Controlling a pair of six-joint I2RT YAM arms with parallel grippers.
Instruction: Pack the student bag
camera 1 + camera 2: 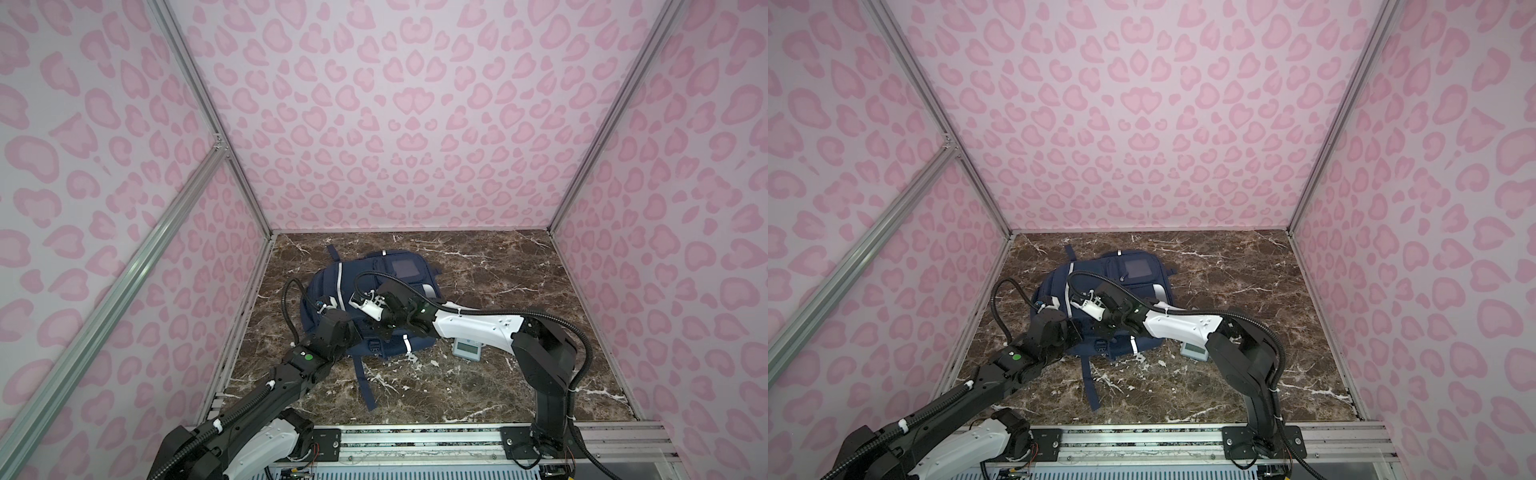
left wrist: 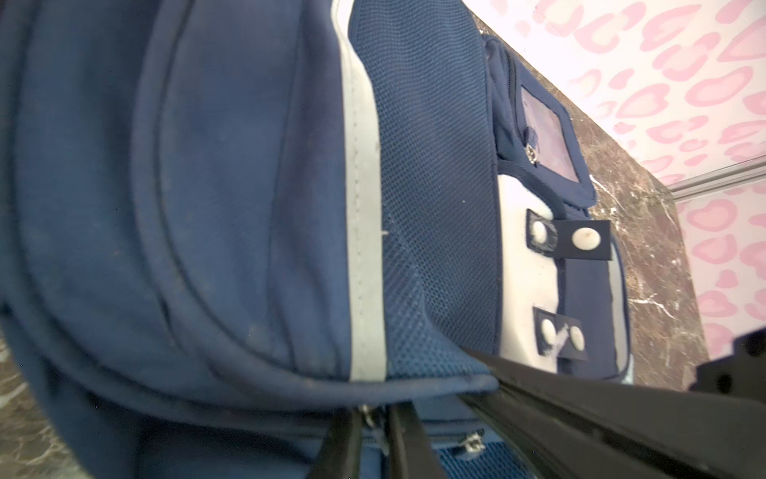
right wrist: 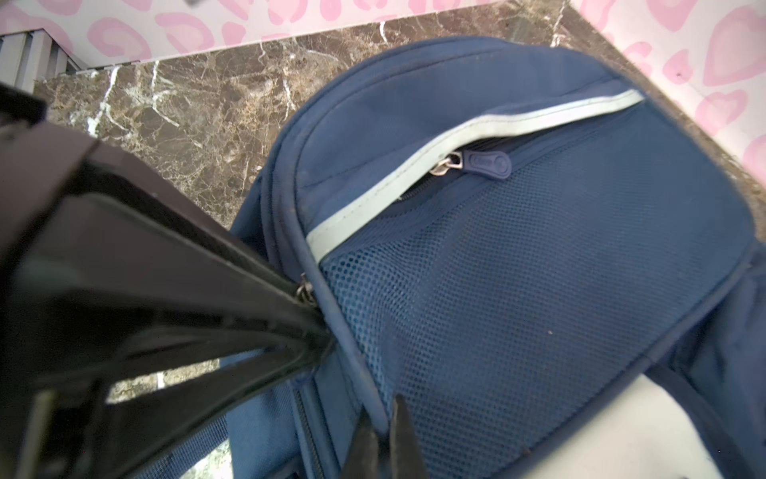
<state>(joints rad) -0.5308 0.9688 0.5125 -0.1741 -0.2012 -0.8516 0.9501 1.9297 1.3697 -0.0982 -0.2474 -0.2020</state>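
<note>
Right gripper [image 3: 381,433] pinches the bag [image 3: 539,290] by its seam; left gripper [image 2: 375,419], pinching the zipper pull [image 3: 306,292], should draw it steadily.

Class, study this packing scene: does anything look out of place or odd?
Yes. A small grey device lies on the table beside the bag, partly under the right arm, so it is not packed. One strap trails loose across the table toward the robot.
</note>
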